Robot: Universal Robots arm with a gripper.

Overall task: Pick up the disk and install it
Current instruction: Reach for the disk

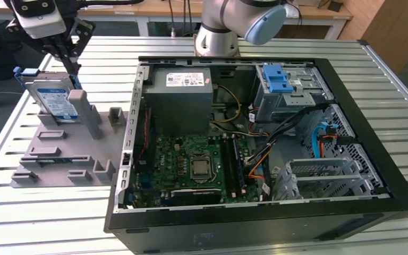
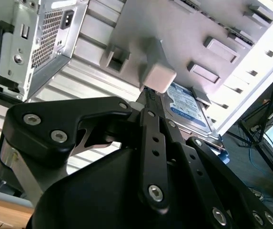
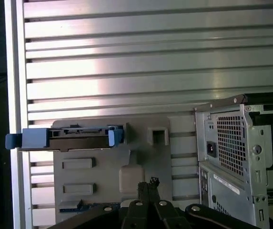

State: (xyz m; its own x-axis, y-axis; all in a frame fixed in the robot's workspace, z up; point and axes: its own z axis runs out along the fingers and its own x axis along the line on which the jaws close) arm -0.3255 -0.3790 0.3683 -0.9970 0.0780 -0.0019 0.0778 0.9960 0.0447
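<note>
Slatted table (image 3: 126, 47); disk (image 3: 65, 138) edge-on in first wrist view.

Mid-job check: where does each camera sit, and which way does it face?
Exterior view: off the arm, looking down on the slatted metal table, the open black computer case and the grey plastic tray, where the disk, a silver rectangular drive in a blue bracket, stands; the grey arm and gripper show.
First wrist view: on the wrist, looking down past the gripper onto the disk's edge.
Second wrist view: on the wrist, looking along the gripper at the disk's label face.
Shared: both wrist views show gripper, disk, tray and case.
</note>
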